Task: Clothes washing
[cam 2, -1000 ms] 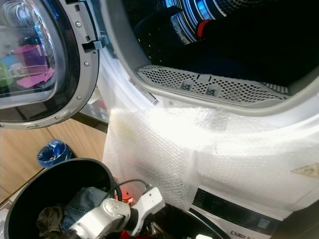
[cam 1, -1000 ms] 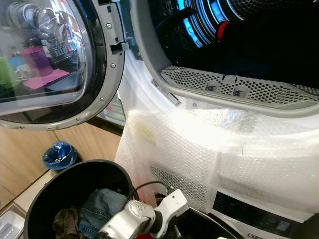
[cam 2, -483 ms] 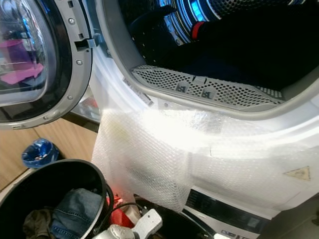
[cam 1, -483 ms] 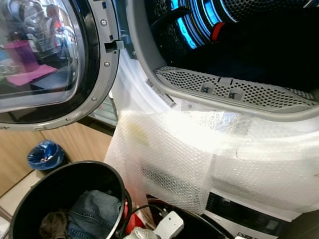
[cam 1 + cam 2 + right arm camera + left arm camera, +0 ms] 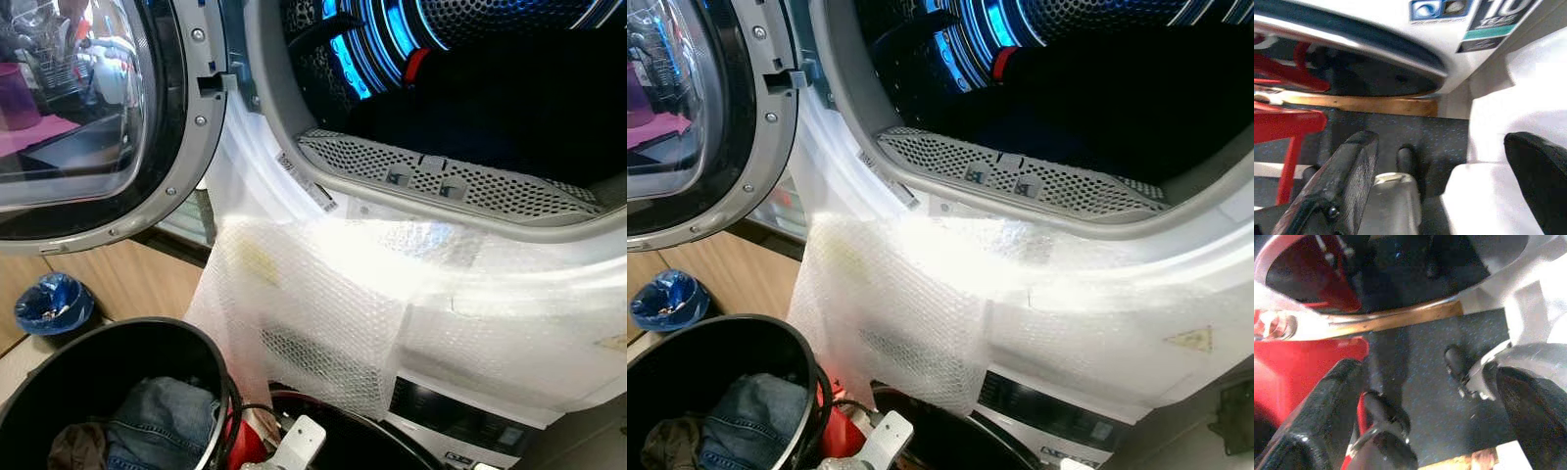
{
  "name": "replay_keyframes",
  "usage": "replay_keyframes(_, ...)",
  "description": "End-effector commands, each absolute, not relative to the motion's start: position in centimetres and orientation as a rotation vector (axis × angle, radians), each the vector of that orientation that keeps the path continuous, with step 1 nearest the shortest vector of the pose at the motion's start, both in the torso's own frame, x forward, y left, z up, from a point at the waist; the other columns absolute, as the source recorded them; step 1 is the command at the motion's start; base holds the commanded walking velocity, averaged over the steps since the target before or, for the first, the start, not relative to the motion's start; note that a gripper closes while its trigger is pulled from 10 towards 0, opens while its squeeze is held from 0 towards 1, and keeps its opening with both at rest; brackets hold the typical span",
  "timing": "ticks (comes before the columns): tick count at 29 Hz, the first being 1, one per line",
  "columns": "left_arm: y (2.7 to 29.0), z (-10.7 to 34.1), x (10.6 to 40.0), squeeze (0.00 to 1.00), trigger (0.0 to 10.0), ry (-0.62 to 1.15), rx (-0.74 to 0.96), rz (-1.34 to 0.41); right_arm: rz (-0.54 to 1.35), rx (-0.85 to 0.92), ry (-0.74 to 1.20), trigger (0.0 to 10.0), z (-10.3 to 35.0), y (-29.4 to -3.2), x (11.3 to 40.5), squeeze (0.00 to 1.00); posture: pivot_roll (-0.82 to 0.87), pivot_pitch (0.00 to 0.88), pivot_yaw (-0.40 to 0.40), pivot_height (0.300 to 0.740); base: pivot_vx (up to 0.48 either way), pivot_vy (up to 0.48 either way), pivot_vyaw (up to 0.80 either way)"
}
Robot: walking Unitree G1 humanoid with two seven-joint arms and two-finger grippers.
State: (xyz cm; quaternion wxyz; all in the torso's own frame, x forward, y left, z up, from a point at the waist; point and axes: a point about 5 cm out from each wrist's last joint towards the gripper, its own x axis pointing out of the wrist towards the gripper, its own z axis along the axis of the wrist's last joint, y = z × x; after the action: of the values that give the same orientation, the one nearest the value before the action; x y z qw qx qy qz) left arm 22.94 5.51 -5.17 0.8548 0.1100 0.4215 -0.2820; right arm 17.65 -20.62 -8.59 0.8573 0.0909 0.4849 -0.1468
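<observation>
Clothes (image 5: 162,426), a pair of jeans with a brownish rag beside them, lie in the black bucket (image 5: 59,377) at seven o'clock in the head view, well below the open washer drum (image 5: 490,88) at one o'clock. Bubble wrap (image 5: 333,304) drapes over the washer's front lip between bucket and drum, and the round glass door (image 5: 88,117) stands swung out at ten o'clock. A blue bag (image 5: 49,304) lines a small bin by the wooden cabinet at eight o'clock. Both arms hang low: the left gripper (image 5: 1420,396) has its fingers spread wide over dark speckled floor near a red frame (image 5: 1288,377), holding nothing, and the right gripper (image 5: 1449,186) is likewise spread and empty beside the washer's base. The risks, as I judge them: a garment lifted from the bucket could snag or drag the loose bubble wrap, slip off the lip short of the drum, or the left arm could knock the open door on its way up.
</observation>
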Motion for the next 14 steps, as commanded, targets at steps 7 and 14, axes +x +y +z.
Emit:
replay_keyframes(7,6.78,-6.13,21.98,0.0,10.0,0.932,0.278,-0.547,-0.275,0.195,1.029,10.0,-8.76,-19.9,17.53,0.0,-0.11,0.006,-0.03,0.74,0.0,0.0,0.0)
replay_keyframes(14,7.14,-6.18,22.03,0.0,10.0,0.931,0.283,-0.529,-0.272,0.199,1.031,10.0,-8.8,-19.91,17.45,0.0,-0.11,0.0,-0.023,0.74,0.0,0.0,0.0)
